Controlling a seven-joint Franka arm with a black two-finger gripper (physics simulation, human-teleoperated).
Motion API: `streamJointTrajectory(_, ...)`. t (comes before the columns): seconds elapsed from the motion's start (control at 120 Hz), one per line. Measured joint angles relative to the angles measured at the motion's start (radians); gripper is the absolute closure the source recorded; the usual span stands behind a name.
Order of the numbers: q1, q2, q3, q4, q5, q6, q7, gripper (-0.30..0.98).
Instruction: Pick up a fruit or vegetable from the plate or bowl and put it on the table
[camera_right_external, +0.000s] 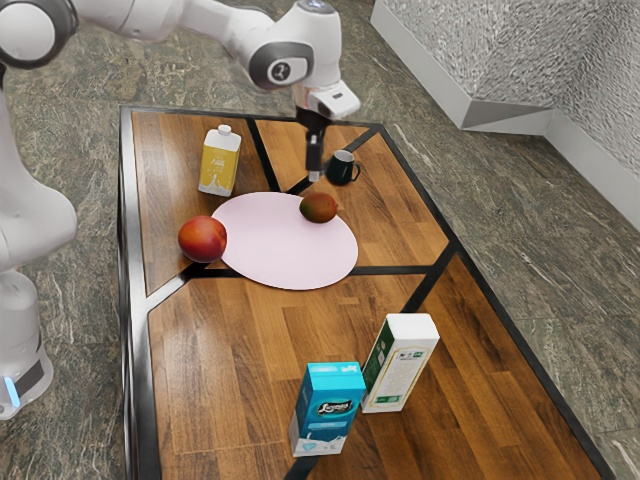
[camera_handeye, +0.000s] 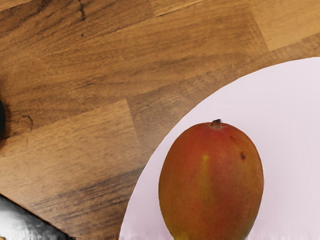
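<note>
While mango (camera_right_external: 319, 208) lies on plate (camera_right_external: 280, 255) below, cannot tell if gripper (camera_right_external: 314, 176) clenched or released

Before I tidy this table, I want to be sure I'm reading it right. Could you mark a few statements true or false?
1. The mango lies on the plate. True.
2. The mug stands on the plate. False: the mug stands on the table.
3. The blue carton stands upright. True.
4. The gripper is holding the mango. False: the gripper hangs clear of the mango.
</note>
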Motion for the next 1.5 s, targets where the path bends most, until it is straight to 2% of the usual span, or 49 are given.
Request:
streamJointTrajectory(0.233, -0.066, -0.142, 0.010, 0.000, 0.161, -0.078, -0.151, 0.00)
streamJointTrajectory(0.358, -0.093, -0.178, 0.015, 0.000, 0.221, -0.094, -0.218, 0.00)
streamJointTrajectory(0.458, -0.191, -0.186, 0.109, 0.017, 0.249, -0.100, -0.262, 0.00)
streamJointTrajectory(0.55, -0.227, -0.188, 0.142, 0.032, 0.264, -0.098, -0.296, 0.00)
streamJointTrajectory(0.75, -0.250, -0.195, 0.150, 0.056, 0.285, -0.095, -0.353, 0.00)
streamJointTrajectory(1.108, -0.239, -0.193, 0.150, 0.068, 0.293, -0.168, -0.401, 0.00)
streamJointTrajectory(1.308, -0.249, -0.192, 0.148, 0.070, 0.338, -0.171, -0.413, 0.00)
streamJointTrajectory(1.5, -0.244, -0.191, 0.148, 0.071, 0.263, -0.136, -0.407, 0.00)
